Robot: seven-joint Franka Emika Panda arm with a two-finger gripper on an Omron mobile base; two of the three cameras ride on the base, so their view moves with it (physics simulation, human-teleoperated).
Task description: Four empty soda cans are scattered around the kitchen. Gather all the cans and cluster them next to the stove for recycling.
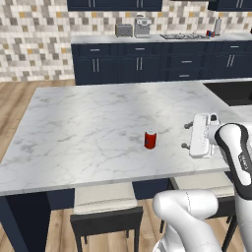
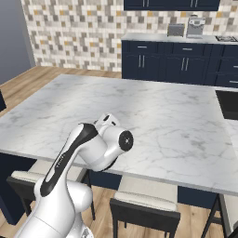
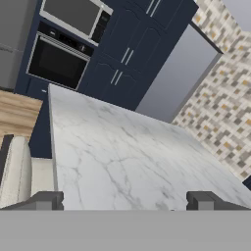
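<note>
A red soda can (image 1: 150, 140) stands upright on the white marble island (image 1: 88, 123). My gripper (image 1: 186, 136) hovers just above the counter to the can's right. It points toward the can with its jaws wide open and nothing between them. A gap of bare marble separates the fingertips from the can. In the hand view the gripper (image 3: 125, 202) looks along bare marble. In the right base view my own arm (image 2: 88, 148) covers the can. The black stove (image 1: 184, 36) sits in the far back counter, with two small things, one red and one blue (image 1: 210, 33), just to its right.
A black sink (image 1: 231, 92) is set into the island at right. A toaster (image 1: 123, 30), a coffee machine (image 1: 142, 27) and a paper towel roll (image 1: 217, 25) stand on the back counter. Stools (image 1: 106, 202) tuck under the island's near edge. A wall oven (image 3: 56, 61) faces the hand.
</note>
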